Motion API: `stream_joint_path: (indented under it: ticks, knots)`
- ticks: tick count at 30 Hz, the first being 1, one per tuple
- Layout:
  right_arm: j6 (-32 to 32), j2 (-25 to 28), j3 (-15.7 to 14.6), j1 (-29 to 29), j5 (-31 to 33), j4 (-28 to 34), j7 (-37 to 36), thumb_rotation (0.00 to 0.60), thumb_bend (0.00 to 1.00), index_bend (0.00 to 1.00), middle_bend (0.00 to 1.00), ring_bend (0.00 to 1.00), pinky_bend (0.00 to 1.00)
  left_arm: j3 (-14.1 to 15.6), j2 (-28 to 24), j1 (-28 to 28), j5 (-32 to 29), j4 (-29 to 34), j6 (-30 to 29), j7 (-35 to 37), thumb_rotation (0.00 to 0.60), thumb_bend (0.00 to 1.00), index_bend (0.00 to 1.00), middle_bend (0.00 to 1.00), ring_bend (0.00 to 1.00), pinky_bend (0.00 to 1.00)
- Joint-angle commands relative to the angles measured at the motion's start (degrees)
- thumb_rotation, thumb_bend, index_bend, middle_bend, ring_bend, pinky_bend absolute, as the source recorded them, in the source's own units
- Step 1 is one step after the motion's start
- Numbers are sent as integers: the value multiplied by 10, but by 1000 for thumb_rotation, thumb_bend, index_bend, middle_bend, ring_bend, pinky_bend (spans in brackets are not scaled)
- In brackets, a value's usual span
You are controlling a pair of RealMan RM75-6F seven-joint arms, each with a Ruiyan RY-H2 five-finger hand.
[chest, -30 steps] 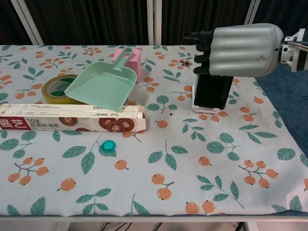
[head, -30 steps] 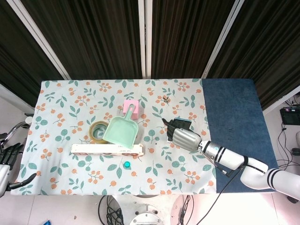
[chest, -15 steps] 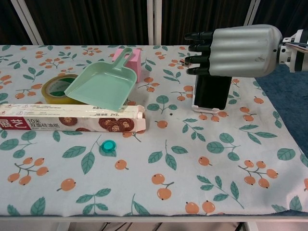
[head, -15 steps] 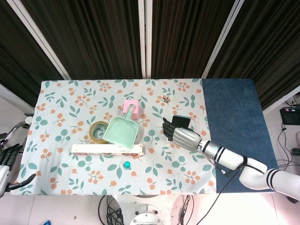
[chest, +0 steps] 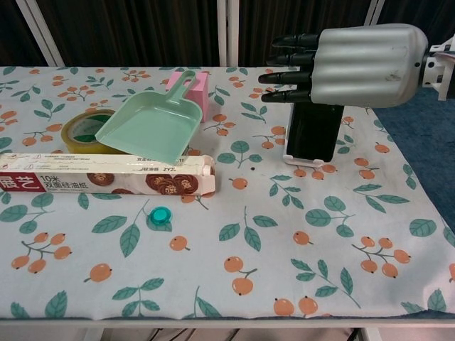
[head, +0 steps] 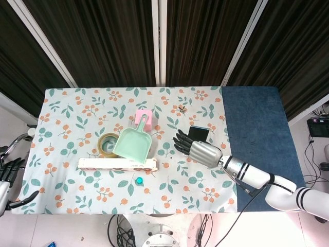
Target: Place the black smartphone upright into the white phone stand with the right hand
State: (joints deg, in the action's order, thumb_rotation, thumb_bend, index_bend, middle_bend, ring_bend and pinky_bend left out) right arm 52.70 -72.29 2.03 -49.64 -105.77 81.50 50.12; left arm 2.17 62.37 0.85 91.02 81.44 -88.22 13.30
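On the right half of the flowered tablecloth (chest: 234, 284), the black smartphone (chest: 313, 133) stands upright in the white phone stand (chest: 304, 160), whose lip shows under its lower edge in the chest view. The right hand (chest: 355, 65) hovers just above the phone's top with its dark fingers (chest: 288, 77) stretched out flat and slightly apart, holding nothing; the chest view shows the hand overlapping the phone's top, while from the head camera the right hand (head: 198, 149) simply lies just below the phone (head: 198, 133), and the stand itself cannot be made out there. The left hand (head: 9, 172) appears only in the head view, at the far left edge off the table, with its fingers pointing upward and nothing in them. Left of the phone sit a green dustpan (chest: 149, 128), its handle leaning against a pink block (chest: 195, 89), a roll of yellow tape (chest: 84, 128) just beside the pan, and a long box (chest: 106, 181) in front of both. A small teal cap (chest: 163, 212) lies near the box's front edge. Both views show the blue cloth (head: 257, 128) covering the table to the right of the flowered one.
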Motion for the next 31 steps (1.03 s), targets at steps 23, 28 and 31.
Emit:
stream_joint_path:
  ticks: [23, 28, 31]
  knots:
    - [427, 63, -77, 453, 206, 62, -473, 600, 71, 0, 0, 0, 0, -2, -15, 7, 28, 43, -19, -46, 153, 122, 52, 47, 68, 204]
    - [437, 43, -69, 480, 211, 25, -511, 600, 73, 0, 0, 0, 0, -1, -18, 5, 24, 49, -17, -53, 156, 122, 52, 47, 68, 204]
    - [429, 43, -62, 481, 209, 15, -517, 600, 72, 0, 0, 0, 0, -3, -18, 5, 23, 49, -18, -60, 155, 122, 53, 47, 68, 204]
